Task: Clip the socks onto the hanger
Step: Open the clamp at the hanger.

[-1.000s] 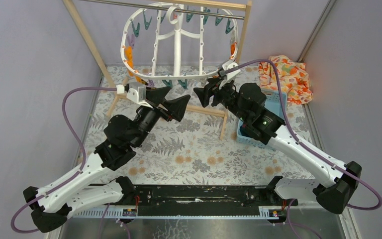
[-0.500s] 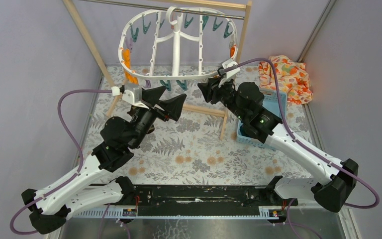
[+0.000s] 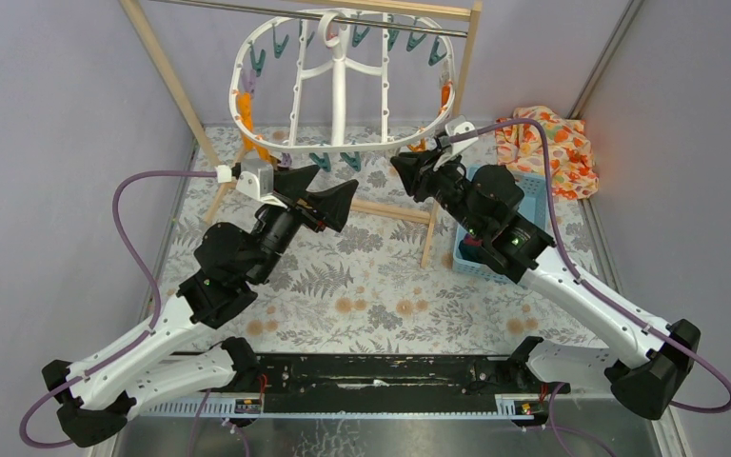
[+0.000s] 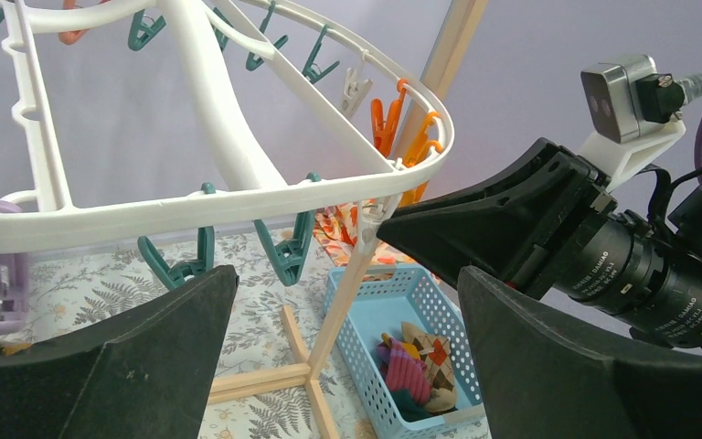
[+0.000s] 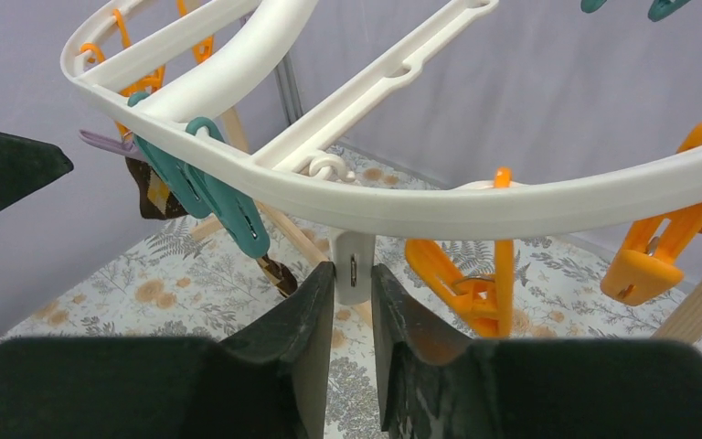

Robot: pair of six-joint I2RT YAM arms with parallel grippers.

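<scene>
The white oval hanger [image 3: 338,86] hangs from the rail, with teal, orange and purple pegs along its rim. My right gripper [image 5: 352,270] is up at the near right rim [image 5: 420,206], its fingers pressed on both sides of a small white peg [image 5: 354,265]. My left gripper [image 3: 331,183] is held wide open below the near rim [image 4: 192,206] with nothing between its fingers. The socks [image 4: 416,366], one magenta-purple and one with tan and orange checks, lie in the blue basket [image 4: 366,302]. A dark brown checked scrap [image 5: 151,187] hangs at a purple peg.
The wooden rack's [image 3: 167,71] legs and floor bar [image 3: 390,209] stand between the arms. An orange floral cloth [image 3: 552,143] lies at the back right behind the blue basket [image 3: 476,262]. Grey walls close in on both sides.
My right gripper has shifted only slightly at the hanger's rim and narrowed its jaws onto the white peg. The hanger swung a little. My left arm has barely shifted.
</scene>
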